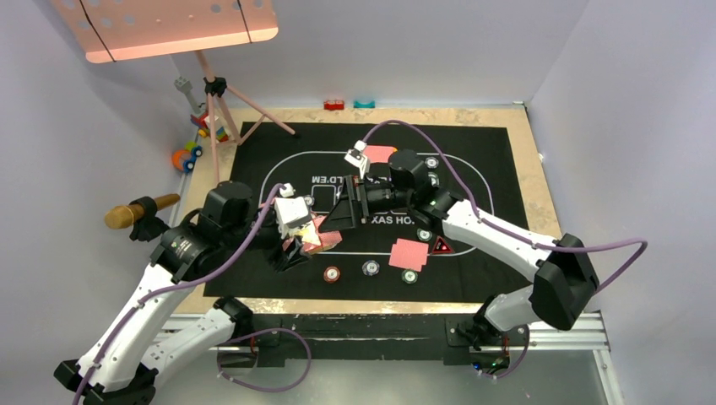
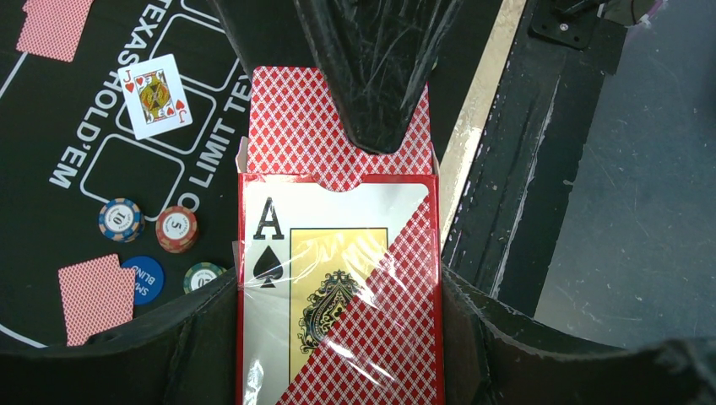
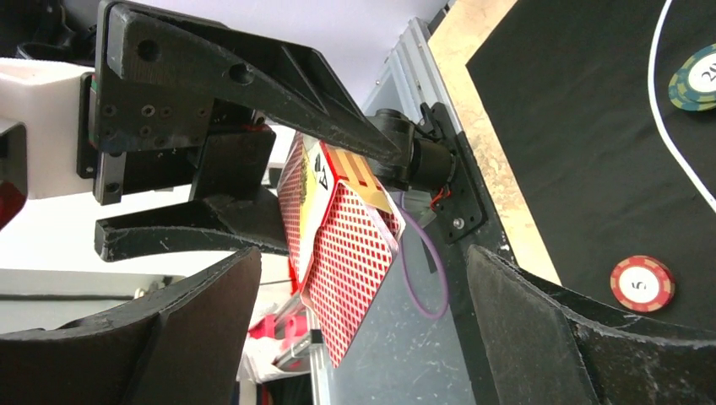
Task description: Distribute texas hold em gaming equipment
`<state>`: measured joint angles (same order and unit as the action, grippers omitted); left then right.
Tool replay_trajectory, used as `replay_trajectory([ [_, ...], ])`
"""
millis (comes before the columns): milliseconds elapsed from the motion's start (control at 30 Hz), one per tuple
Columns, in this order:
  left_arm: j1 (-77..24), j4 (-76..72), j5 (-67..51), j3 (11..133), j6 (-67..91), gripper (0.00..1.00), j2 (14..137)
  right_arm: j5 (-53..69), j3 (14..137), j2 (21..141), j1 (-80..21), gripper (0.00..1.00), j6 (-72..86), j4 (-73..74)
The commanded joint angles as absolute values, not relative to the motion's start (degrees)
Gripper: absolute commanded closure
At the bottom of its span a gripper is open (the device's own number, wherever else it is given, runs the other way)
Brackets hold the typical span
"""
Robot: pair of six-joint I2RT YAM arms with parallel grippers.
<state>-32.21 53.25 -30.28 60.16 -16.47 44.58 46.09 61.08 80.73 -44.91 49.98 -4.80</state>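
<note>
Left gripper (image 2: 338,337) clamps the ace-of-spades card box (image 2: 338,287); right gripper (image 3: 355,337) gapes wide; mat (image 2: 93,143) reads "TEXAS HOLD'EM"

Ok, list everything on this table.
Texas Hold'em mat: one, black, table centre.
Card box: one, red, above mat's near left.
Face-down cards: three lots, red-backed, on mat.
Jack of hearts: one, face up, mid-mat.
Poker chips: at least six, red, green, grey, on mat.
Blind button: one, blue, beside chips.
Triangular marker: one, red-black, near right.
Blocks: two, red and teal, far edge.
Toy pieces: several, colourful, far left.
Left gripper: shut on card box.
Right gripper: open, at the box.
</note>
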Motion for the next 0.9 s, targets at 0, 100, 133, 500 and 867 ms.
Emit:
replay_trajectory([
  [0,-31.7,50.0,-31.4,62.4,-15.6,1.0,44.4,47.7,60.0,80.5,-45.3,0.04,55.6,-13.5],
  [100,-31.7,49.8,-31.4,62.5,-15.5,1.0,44.4,49.1,57.2,81.8,-45.3,0.14,60.3,-20.2],
  [133,-31.7,49.8,-31.5,62.6,-15.5,1.0,44.5,49.4,56.7,82.3,-45.3,0.18,61.7,-21.8],
  [500,-31.6,49.8,-31.3,62.6,-15.6,1.0,44.3,50.7,55.8,82.8,-45.3,0.57,61.4,-18.8],
  [867,-31.3,49.9,-31.6,62.6,-15.3,1.0,44.0,50.3,55.4,79.2,-42.3,0.6,57.1,-11.2],
])
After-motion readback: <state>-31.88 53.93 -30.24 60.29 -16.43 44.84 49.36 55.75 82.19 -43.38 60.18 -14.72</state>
